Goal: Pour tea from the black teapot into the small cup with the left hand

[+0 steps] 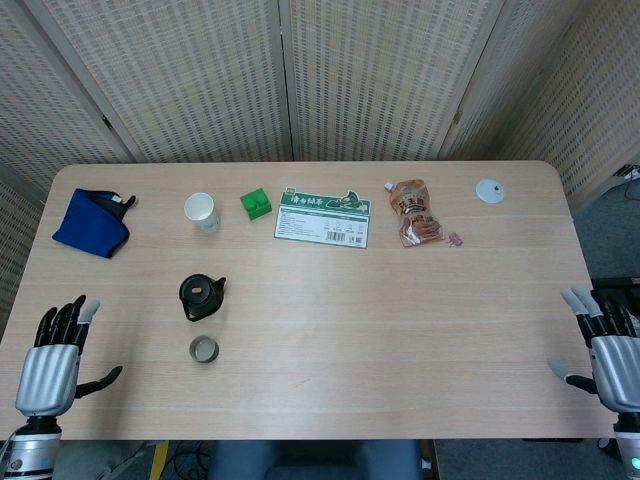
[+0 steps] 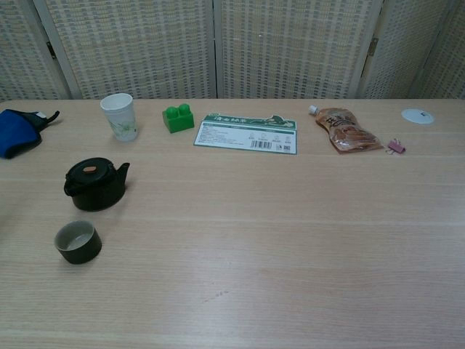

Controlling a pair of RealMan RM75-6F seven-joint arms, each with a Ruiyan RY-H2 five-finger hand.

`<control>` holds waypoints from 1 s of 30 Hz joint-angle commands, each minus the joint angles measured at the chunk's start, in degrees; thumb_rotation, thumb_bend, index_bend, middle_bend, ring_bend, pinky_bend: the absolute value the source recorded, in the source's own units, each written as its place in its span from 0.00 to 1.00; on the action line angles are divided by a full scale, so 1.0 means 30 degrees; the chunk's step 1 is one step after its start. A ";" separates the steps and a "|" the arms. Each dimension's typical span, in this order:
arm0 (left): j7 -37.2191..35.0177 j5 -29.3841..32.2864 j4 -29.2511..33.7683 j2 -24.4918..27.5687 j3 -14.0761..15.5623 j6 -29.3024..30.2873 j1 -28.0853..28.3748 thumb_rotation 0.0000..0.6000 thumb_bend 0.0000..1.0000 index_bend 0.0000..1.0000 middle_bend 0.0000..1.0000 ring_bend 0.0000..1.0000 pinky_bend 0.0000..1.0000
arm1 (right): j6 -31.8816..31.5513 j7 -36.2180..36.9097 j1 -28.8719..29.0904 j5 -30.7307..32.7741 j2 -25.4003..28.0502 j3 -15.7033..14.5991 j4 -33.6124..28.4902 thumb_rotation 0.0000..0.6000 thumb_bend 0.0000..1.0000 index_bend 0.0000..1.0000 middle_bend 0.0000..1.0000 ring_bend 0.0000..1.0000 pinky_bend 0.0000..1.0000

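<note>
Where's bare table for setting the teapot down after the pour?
Bare wood runs right of the black teapot and small cup to the right hand. The far edge is crowded: paper cup, green block, card, snack pouch.

Green-and-white card (image 2: 247, 134) with print and a barcode, brown pouch (image 2: 346, 129) label — neither legible
</note>
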State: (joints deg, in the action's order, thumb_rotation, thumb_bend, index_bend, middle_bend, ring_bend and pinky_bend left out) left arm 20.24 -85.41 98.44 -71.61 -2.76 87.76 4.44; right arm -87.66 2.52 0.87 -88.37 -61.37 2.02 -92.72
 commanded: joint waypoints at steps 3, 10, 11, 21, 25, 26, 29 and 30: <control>-0.0055 0.0057 -0.0049 0.0015 -0.0018 -0.0031 0.0007 0.81 0.16 0.00 0.00 0.04 0.00 | -0.0052 -0.0017 0.0006 -0.0014 0.0041 0.0045 -0.0029 1.00 0.14 0.07 0.08 0.00 0.00; -0.0553 -0.0116 -0.0236 0.0132 -0.0168 0.0041 0.0116 0.87 0.16 0.00 0.00 0.04 0.00 | -0.0416 -0.0083 -0.0049 -0.0081 0.0196 0.0209 -0.0152 1.00 0.14 0.07 0.08 0.00 0.00; -0.0583 -0.0132 -0.0237 0.0148 -0.0194 0.0025 0.0150 0.87 0.16 0.01 0.00 0.04 0.00 | -0.0485 -0.0099 -0.0069 -0.0088 0.0228 0.0232 -0.0180 1.00 0.14 0.07 0.08 0.00 0.00; -0.2375 -0.0151 0.0488 0.1018 -0.0688 -0.1894 0.1542 0.90 0.16 0.02 0.00 0.05 0.00 | -0.1025 -0.0259 -0.0196 -0.0126 0.0575 0.0484 -0.0547 1.00 0.14 0.07 0.08 0.00 0.00; -0.3417 -0.0979 0.0161 0.1109 -0.0796 -0.2854 0.2536 0.98 0.16 0.08 0.00 0.06 0.00 | -0.1111 -0.0346 -0.0218 -0.0171 0.0665 0.0512 -0.0660 1.00 0.14 0.07 0.08 0.00 0.00; -0.3613 -0.1170 0.0044 0.1114 -0.0789 -0.3066 0.2751 1.00 0.16 0.11 0.00 0.08 0.00 | -0.1112 -0.0360 -0.0226 -0.0166 0.0680 0.0508 -0.0677 1.00 0.14 0.07 0.08 0.00 0.00; -0.4371 -0.2041 -0.0399 0.1050 -0.0755 -0.3754 0.3581 1.00 0.15 0.15 0.04 0.12 0.00 | -0.1114 -0.0411 -0.0228 -0.0187 0.0717 0.0507 -0.0731 1.00 0.14 0.07 0.08 0.00 0.00; -0.4589 -0.2311 -0.0562 0.1021 -0.0732 -0.3976 0.3847 1.00 0.15 0.16 0.06 0.13 0.00 | -0.1119 -0.0422 -0.0230 -0.0191 0.0721 0.0508 -0.0742 1.00 0.14 0.07 0.08 0.00 0.00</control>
State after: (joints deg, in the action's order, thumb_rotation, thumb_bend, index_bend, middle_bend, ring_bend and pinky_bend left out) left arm 7.72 -91.02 97.70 -68.47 -5.00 77.03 14.67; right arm -91.02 1.25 0.18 -88.95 -59.20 3.54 -94.95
